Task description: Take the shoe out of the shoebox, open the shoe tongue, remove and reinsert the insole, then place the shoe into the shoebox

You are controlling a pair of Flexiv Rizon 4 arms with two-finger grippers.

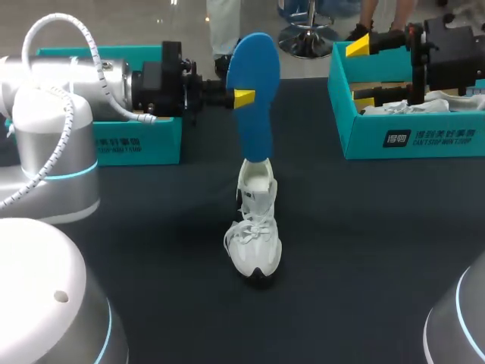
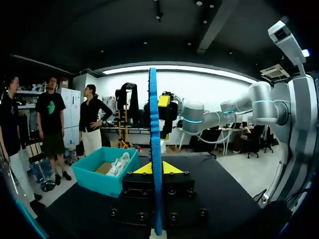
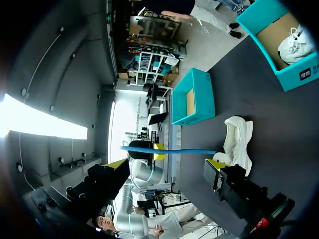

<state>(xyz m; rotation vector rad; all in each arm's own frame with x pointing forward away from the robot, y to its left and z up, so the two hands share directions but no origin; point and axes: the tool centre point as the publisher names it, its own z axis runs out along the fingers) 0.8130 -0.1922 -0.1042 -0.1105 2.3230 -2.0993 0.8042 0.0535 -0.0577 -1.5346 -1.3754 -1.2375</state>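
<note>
A white shoe (image 1: 255, 227) stands on the dark table, toe toward me. A blue insole (image 1: 254, 91) stands upright above it, and its lower end meets the shoe's opening. My left gripper (image 1: 242, 97) comes in from the left, shut on the insole's middle. In the left wrist view the insole (image 2: 155, 139) shows edge-on between the yellow tips of the left gripper (image 2: 157, 168). My right gripper (image 1: 362, 73) hangs open over the right shoebox (image 1: 409, 140). The right wrist view shows the right gripper (image 3: 167, 164) spread wide, with the insole (image 3: 167, 150) and shoe (image 3: 238, 142) ahead of it.
The right teal shoebox holds another white shoe (image 1: 424, 106) and paper. A second teal box (image 1: 136, 140) stands at the back left behind my left arm, and in the right wrist view this box (image 3: 194, 97) looks empty. My arm bases fill the near corners.
</note>
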